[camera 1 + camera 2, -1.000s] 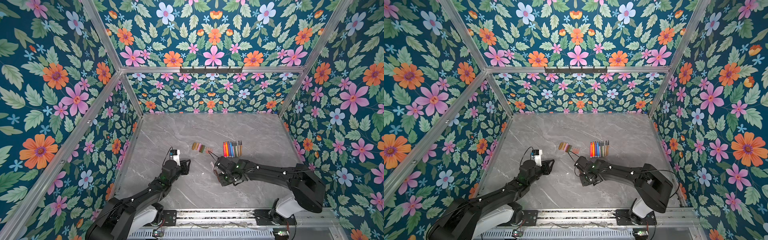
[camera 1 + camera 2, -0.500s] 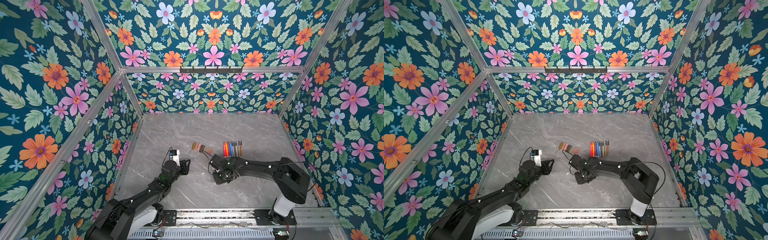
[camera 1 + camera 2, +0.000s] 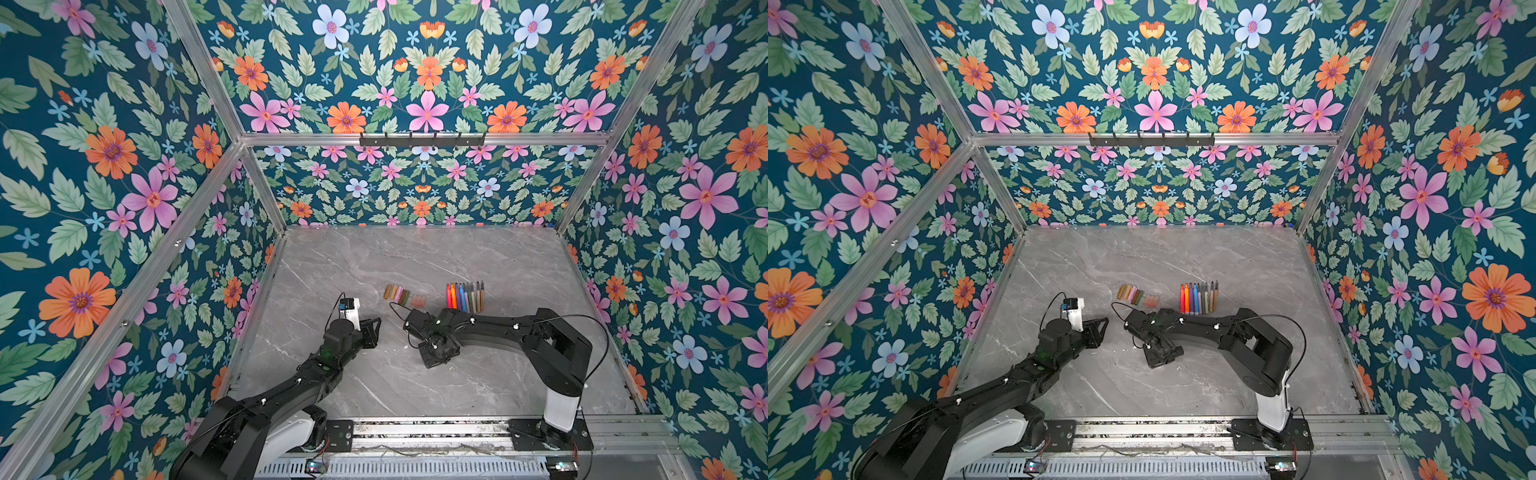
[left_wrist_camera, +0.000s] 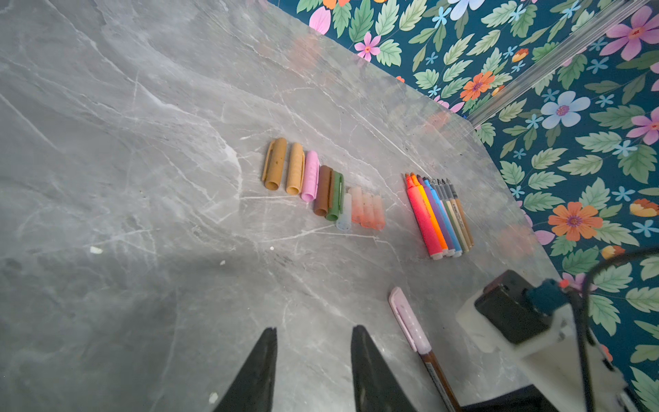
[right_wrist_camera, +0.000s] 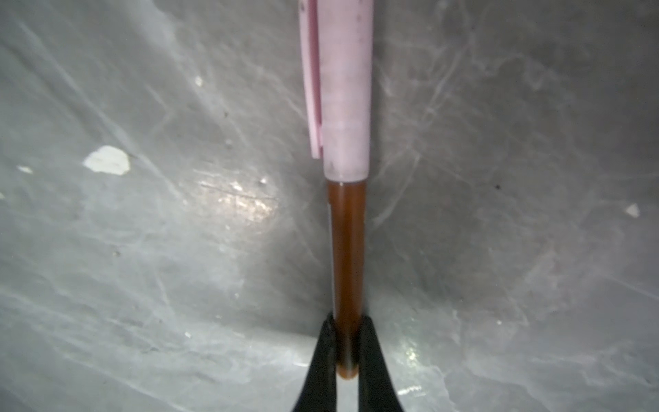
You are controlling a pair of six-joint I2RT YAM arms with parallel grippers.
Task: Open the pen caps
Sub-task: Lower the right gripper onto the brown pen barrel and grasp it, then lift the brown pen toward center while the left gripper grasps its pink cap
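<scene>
Lying on the grey marble tabletop (image 3: pixel 415 257) in both top views, the loose caps (image 3: pixel 404 296) are ranged in a row, with the uncapped pens (image 3: pixel 465 297) near them but apart. No container is seen anywhere.

In the left wrist view the left gripper (image 4: pixel 312 333) is seen spread and empty, near the pink cap (image 4: pixel 408 317) that is seated on the brown pen (image 4: pixel 437 374).

In the right wrist view that pen's barrel is pinched close to its tail end by the right gripper (image 5: pixel 346 342). With so little barrel held, the pen could be levered or slid out when the cap is pulled. An off-axis pull would be the likely cause.
</scene>
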